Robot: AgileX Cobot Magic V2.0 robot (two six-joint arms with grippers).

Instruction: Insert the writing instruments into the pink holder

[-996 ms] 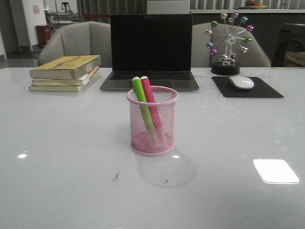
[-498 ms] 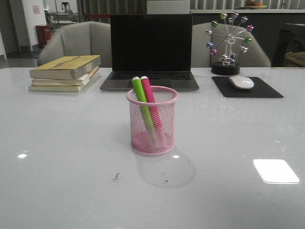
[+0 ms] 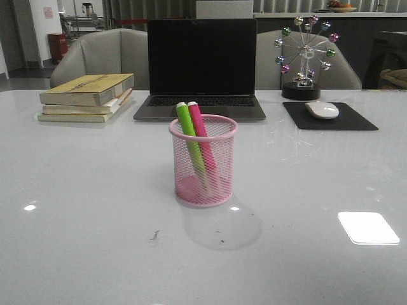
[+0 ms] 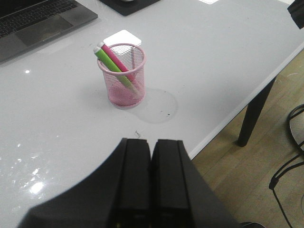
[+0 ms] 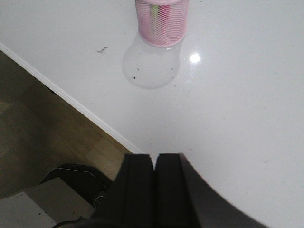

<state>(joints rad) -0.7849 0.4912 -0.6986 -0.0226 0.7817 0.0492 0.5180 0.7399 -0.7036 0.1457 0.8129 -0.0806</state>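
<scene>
- Pink wire mesh forms the holder (image 3: 203, 162); it stands upright on the white table (image 3: 76, 190), in front of the laptop (image 3: 201, 67), with books (image 3: 87, 96) off to the left and a mouse (image 3: 322, 109) on its pad to the right.
- We see 2 markers inside the cup: the lime green marker (image 3: 189, 136) and the magenta marker (image 3: 200, 133), both leaning toward the left rim, white ends above the rim, side by side and touching or nearly so.
- Left gripper (image 4: 151, 156): fingers pressed together, nothing between them, held back from the cup near the table edge.
- Right gripper (image 5: 155, 164): fingers likewise together and empty, well apart from the cup.
- Handling, our judgement: the cup looks light and stiff but easy to tip or slide on the glossy top; we would take it at the rolled rim or low on the wall. The markers look rigid, smooth plastic, likely slippery; we would grip mid-barrel above the rim, across the width.
- Against the front views 1.0 s and 0.5 s ago: we find no difference. Cup, both markers and their lean match.
- Task, judged from this layout: both instruments are in; no step seems left.
</scene>
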